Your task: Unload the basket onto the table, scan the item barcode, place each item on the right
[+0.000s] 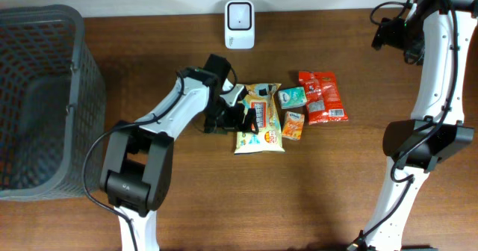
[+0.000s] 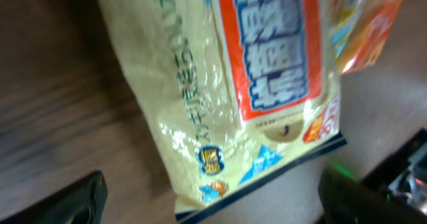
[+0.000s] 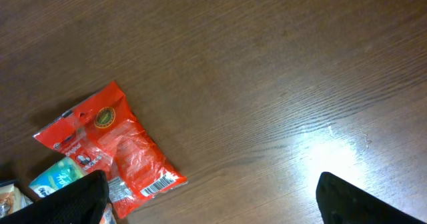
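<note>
Over on the left stands the dark mesh basket (image 1: 37, 94), and from overhead we see only its mesh walls and floor inside. The goods all lie out on the wooden table (image 1: 336, 191): a yellow bag (image 1: 258, 120), a small green pack (image 1: 293, 97) and a small orange pack (image 1: 293, 125) just beside it, then a red bag (image 1: 323, 98) on the far side. The white scanner (image 1: 239, 23) sits at the back edge, well apart from the pile.

Now the left wrist camera gives us what the overhead cannot. The yellow bag (image 2: 233, 97) fills the frame, its crinkled film and orange label close up, with the orange pack (image 2: 367, 24) peeking in at the top corner. The left gripper (image 2: 213, 207) has its fingers spread wide, the bag's lower end between them. We cannot tell if they touch it.

The right wrist camera shows the red bag (image 3: 110, 151) flat on the wood, its barcode (image 3: 157, 184) facing up.

From above, the left arm reaches in from the front and bends down, so the left gripper (image 1: 235, 116) sits over the yellow bag's left edge. The right gripper (image 1: 390, 33) is up at the back right corner, its fingers (image 3: 60, 201) wide apart over bare wood.
</note>
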Robot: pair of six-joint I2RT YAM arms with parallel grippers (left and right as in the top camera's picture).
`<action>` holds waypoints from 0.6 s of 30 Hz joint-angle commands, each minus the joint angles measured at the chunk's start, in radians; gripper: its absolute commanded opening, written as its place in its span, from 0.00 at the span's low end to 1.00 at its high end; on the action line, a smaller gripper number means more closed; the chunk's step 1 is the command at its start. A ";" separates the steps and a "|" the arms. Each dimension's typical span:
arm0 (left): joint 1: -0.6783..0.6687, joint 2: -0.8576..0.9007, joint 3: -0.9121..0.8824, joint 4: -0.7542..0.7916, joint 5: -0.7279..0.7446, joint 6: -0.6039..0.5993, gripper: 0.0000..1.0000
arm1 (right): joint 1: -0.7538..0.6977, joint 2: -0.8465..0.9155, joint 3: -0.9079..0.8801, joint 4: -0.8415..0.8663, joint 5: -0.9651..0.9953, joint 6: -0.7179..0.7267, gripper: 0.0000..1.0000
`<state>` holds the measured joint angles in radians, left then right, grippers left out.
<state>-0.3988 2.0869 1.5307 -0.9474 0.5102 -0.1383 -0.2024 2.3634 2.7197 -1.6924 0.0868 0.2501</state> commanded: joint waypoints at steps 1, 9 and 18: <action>-0.008 -0.010 -0.093 0.120 0.062 -0.108 0.99 | -0.002 -0.012 0.011 -0.006 -0.005 -0.007 0.99; -0.023 -0.006 -0.130 0.263 -0.095 -0.325 0.59 | -0.001 -0.012 0.011 -0.006 -0.005 -0.007 0.99; -0.010 -0.058 -0.084 0.195 -0.533 -0.316 0.00 | -0.001 -0.012 0.011 -0.006 -0.005 -0.007 0.99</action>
<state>-0.4362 2.0716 1.4193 -0.7078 0.2573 -0.4507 -0.2024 2.3634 2.7197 -1.6928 0.0868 0.2501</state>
